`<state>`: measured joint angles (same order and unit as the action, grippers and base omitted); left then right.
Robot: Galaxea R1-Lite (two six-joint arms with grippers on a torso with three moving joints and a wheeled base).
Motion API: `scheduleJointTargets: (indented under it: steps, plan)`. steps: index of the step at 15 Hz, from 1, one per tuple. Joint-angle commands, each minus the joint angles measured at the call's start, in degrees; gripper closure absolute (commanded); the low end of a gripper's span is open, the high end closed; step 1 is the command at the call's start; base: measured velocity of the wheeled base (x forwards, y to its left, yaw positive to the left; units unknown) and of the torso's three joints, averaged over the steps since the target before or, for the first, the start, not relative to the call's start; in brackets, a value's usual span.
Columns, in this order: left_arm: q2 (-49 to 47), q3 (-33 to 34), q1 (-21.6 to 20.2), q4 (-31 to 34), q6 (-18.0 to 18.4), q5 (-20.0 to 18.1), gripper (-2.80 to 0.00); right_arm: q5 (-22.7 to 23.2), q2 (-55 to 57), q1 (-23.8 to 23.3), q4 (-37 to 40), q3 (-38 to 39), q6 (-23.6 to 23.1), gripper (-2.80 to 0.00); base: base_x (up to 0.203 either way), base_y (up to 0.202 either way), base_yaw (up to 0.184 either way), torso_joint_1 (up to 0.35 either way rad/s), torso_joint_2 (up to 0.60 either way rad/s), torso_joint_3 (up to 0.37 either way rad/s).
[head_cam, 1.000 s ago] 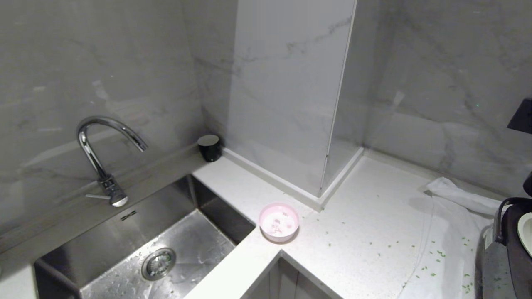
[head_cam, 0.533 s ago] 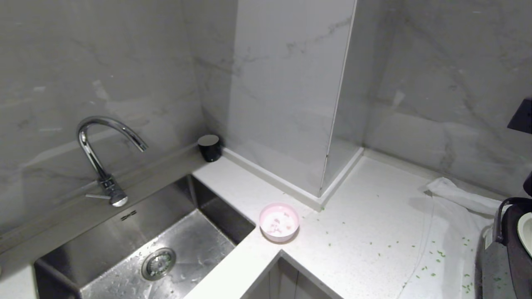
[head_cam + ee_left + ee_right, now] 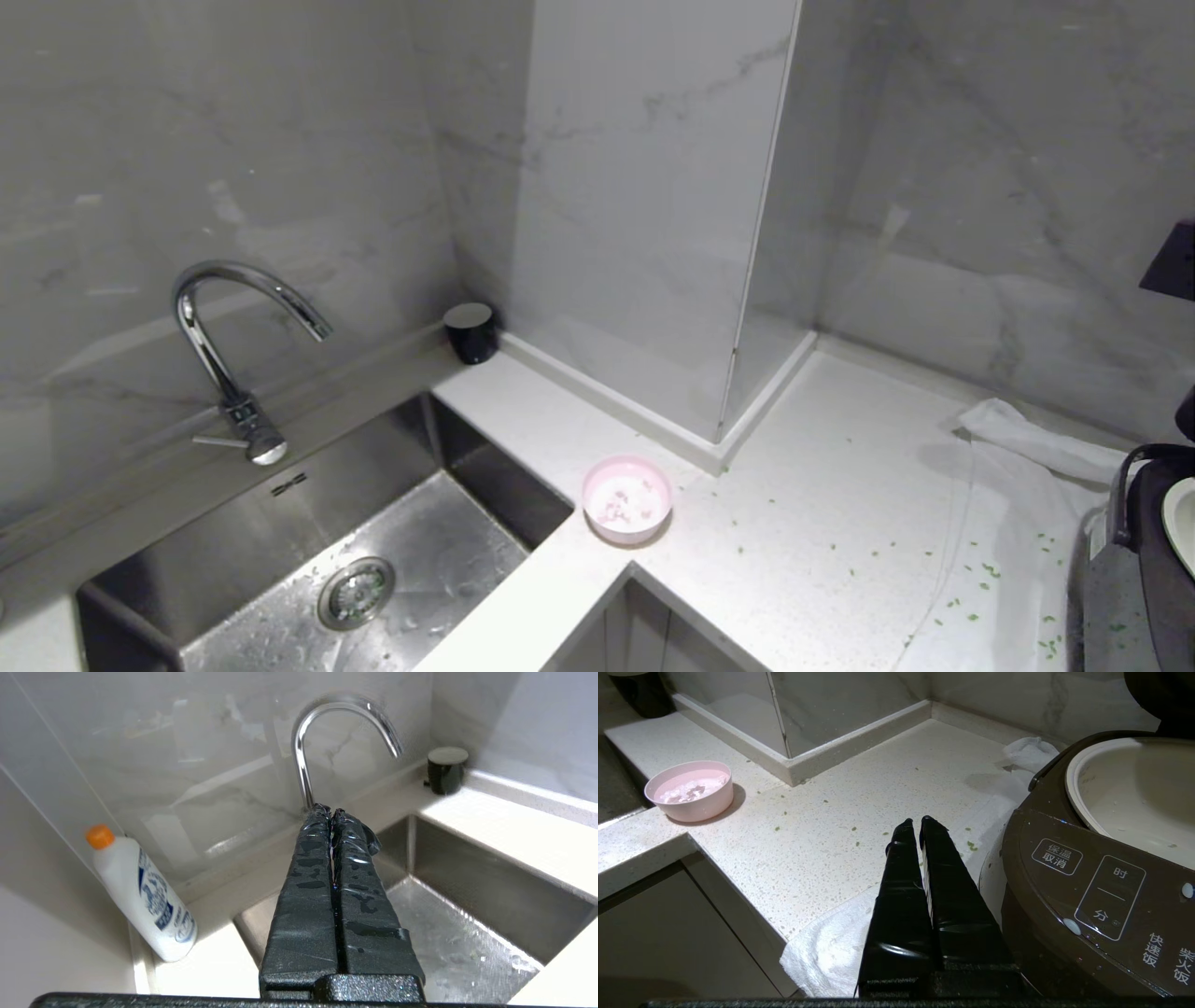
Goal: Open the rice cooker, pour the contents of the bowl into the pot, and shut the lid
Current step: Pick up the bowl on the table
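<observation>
Pink bowl (image 3: 626, 498) near counter corner edge; left gripper (image 3: 332, 812), right gripper (image 3: 915, 823) closed, empty.

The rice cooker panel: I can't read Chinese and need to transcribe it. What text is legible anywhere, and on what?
"保温 取消": boxed button on the rice cooker front panel.
"时 / 分": larger boxed button beside it.
"快速饭": white label at the panel's edge.
"柴火饭": next label, at the picture's right edge.
White bottle: blue print, too blurred to read.
</observation>
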<state>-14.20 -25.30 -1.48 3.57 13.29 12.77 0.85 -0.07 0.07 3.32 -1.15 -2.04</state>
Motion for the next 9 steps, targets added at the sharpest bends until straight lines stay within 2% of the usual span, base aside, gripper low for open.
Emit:
scheduleJointTargets:
  steps: [1,3,6,8,9]
  plan:
    - [3.5,4.1,0.0,-0.1,-0.1,-1.3,0.0,0.0,0.1,0.0,0.0,0.0,-0.1,0.0,0.0,0.0,0.0,0.0,0.0,0.0]
    - [6.3,10.2,0.7,-0.1,-1.5,-2.4,0.0,0.0,0.0,0.0,0.0,0.0,-0.1,0.0,0.0,0.0,0.0,0.0,0.0,0.0]
    - [12.6,17.6,1.3,0.1,-3.0,-9.0,0.0,0.0,0.1,0.0,0.0,0.0,-0.1,0.0,0.0,0.0,0.0,0.0,0.0,0.0]
    - [14.3,22.5,1.3,-0.2,-3.4,-12.4,0.0,0.0,0.1,0.1,0.0,0.0,-0.1,0.0,0.0,0.0,0.0,0.0,0.0,0.0]
    - [14.4,23.1,1.3,-0.3,-4.7,-13.1,0.0,0.0,0.1,0.0,0.0,0.0,0.0,0.0,0.0,0.0,0.0,0.0,0.0,0.0]
